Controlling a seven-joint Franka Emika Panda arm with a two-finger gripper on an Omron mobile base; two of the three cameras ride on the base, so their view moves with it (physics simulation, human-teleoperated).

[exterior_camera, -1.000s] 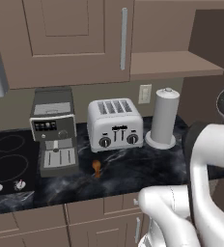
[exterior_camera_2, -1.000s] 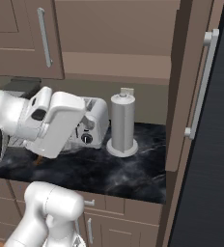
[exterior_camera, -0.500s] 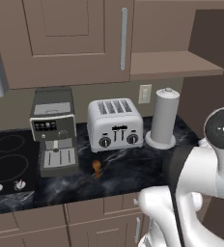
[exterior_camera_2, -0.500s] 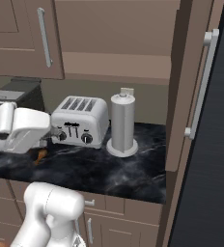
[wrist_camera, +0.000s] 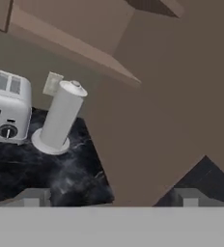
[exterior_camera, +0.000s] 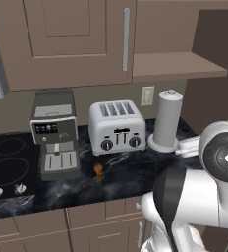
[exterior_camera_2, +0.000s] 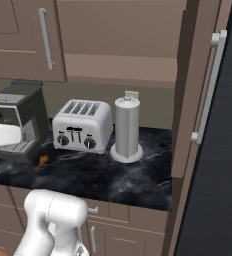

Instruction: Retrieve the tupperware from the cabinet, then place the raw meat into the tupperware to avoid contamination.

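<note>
Seen from the left base view: tiny orange-brown drumstick-shaped raw meat (exterior_camera: 98,170) lying on the black marbled worktop (exterior_camera: 126,174), just in front of the silver four-slot toaster (exterior_camera: 117,127) and beside the grey espresso machine (exterior_camera: 54,134). Black cooktop with two knobs (exterior_camera: 8,165) at far left, cut off by the frame edge. Closed brown panelled wall cabinet (exterior_camera: 76,39) above, with a long vertical silver bar handle (exterior_camera: 126,38); open plain shelf (exterior_camera: 175,64) to its right. Tall grey cylinder on a round base (exterior_camera: 166,120) right of the toaster, with a white outlet plate (exterior_camera: 146,95) on the wall between them. White pincer at the worktop's right end, partly hidden behind the arm.

From the right base view: same meat (exterior_camera_2: 42,161) at the left, near the espresso machine (exterior_camera_2: 15,117). Added here: tall brown panel at right with a silver handle (exterior_camera_2: 208,87).

From the hand view: pincer (wrist_camera: 111,198) spread wide, both light grey fingertips (wrist_camera: 32,197) at the bottom edge, gripping nothing. Toaster (wrist_camera: 5,113) cropped at left; cylinder (wrist_camera: 61,118) whole.

No legible writing anywhere; markings on the espresso machine's panel too small to read.
</note>
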